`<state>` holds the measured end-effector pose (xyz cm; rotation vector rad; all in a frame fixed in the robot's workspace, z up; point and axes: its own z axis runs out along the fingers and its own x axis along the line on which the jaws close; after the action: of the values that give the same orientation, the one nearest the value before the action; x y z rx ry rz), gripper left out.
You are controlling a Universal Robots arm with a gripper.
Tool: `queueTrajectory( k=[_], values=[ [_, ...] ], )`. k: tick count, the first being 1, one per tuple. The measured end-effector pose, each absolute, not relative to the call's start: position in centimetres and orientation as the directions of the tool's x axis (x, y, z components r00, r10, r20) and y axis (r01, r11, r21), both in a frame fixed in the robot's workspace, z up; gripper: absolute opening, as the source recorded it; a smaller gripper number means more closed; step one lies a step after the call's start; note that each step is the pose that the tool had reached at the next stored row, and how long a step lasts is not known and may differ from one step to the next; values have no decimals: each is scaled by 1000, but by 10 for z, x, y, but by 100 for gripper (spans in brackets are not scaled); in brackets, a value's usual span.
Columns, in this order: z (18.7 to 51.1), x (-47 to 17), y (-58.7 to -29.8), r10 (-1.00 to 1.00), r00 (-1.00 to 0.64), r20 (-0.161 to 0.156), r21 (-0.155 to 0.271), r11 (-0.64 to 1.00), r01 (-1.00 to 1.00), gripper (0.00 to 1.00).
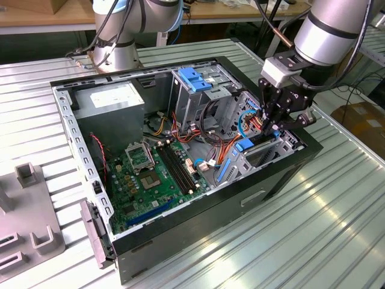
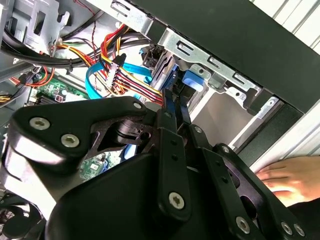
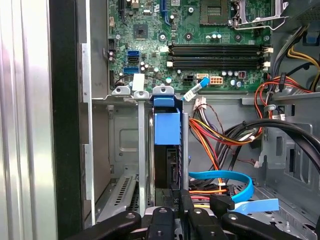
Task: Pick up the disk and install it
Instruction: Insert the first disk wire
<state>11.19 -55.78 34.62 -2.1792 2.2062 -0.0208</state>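
The gripper point(image 1: 272, 123), at the right of the exterior view, reaches into the open computer case point(image 1: 283, 180) and is clenched on the disk point(image 3: 167, 160), which stands edge-up in its bay slot beside the case wall. Coloured power cables point(image 3: 220, 137) and a blue data cable point(image 3: 225, 177) crowd just beside it. A hand point(image 2: 292, 177) rests outside the case.
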Motion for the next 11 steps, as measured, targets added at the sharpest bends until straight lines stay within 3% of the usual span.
queueTrajectory(
  k=[11],
  values=[
    [345,112,-558,-1000,-12,-24,-38,13,-999,17]
  ],
)
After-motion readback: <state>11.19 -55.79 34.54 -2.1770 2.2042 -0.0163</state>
